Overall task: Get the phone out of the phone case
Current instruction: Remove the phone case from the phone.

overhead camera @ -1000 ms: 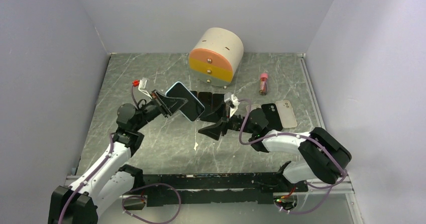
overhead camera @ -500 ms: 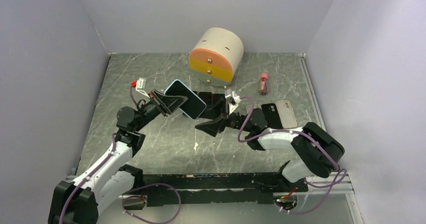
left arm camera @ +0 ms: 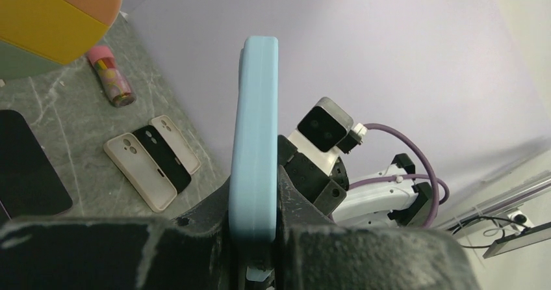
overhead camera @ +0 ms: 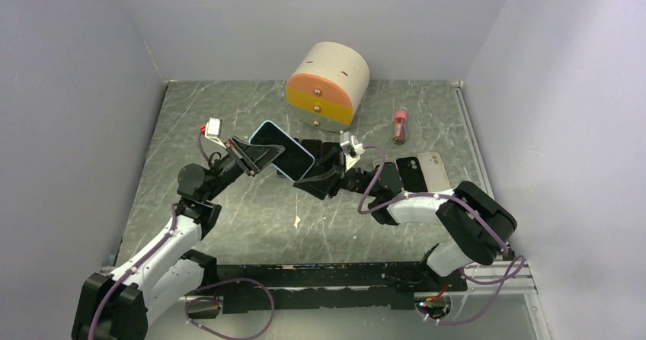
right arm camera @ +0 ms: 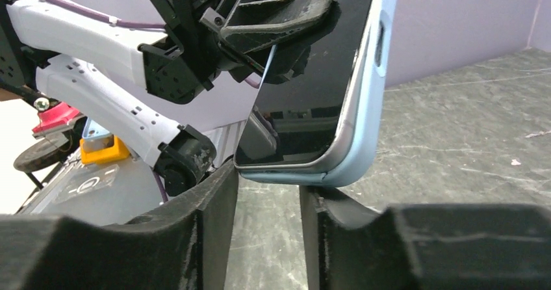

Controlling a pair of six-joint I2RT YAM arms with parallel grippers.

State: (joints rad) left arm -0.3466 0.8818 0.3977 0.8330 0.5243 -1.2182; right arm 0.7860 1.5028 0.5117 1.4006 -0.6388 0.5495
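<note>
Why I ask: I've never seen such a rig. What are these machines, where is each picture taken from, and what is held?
Two robot arms stand bolted at the near edge of a table. One picture looks down from above; the others come from wrist cameras. The left gripper clamps a phone in a blue case, off the table. The open right gripper is at the phone's lower edge. On the table: a drawer box, a bottle, spare cases.
</note>
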